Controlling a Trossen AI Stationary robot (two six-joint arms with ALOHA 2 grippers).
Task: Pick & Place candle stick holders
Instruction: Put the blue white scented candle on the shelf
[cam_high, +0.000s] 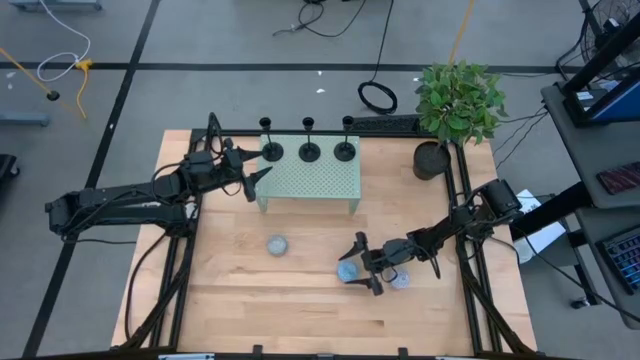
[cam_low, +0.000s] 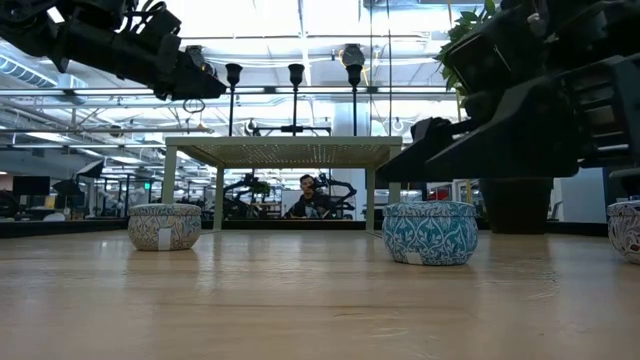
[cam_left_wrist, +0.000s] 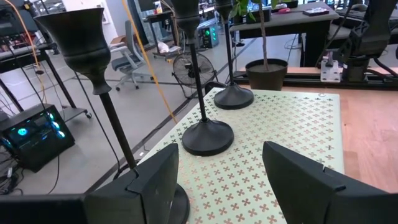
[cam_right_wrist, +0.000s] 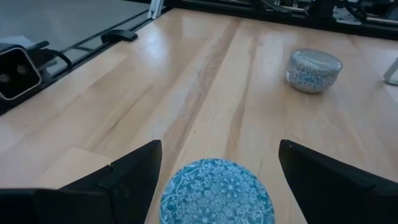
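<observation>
Three black holders stand in a row along the far edge of the green stand (cam_high: 310, 180): the left holder (cam_high: 271, 151), the middle holder (cam_high: 309, 152) and the right holder (cam_high: 345, 151), each upright on its disc base.

The left gripper (cam_high: 255, 178) hovers over the stand's left end, just beside the left holder, its fingers spread and empty. In the left wrist view that holder's stem (cam_left_wrist: 115, 134) rises right beside one finger (cam_left_wrist: 155, 183), not yet between the two.

The right gripper (cam_high: 362, 266) sits low over the near right part of the table (cam_high: 290, 310), fingers released and straddling a blue tin (cam_right_wrist: 216, 191) without closing on it. A second tin (cam_high: 277, 244) lies well apart to the left, a third (cam_high: 401, 279) just beside the right arm. A potted plant (cam_high: 455, 105) occupies the far right corner.

The holders look rigid and probably metal, light enough to lift yet top-heavy, with a wide cup above a thin stem. The matte stem seems the natural place to grip, low down near the base, where a squeeze is least likely to tip it. A knock could topple a neighbour.
</observation>
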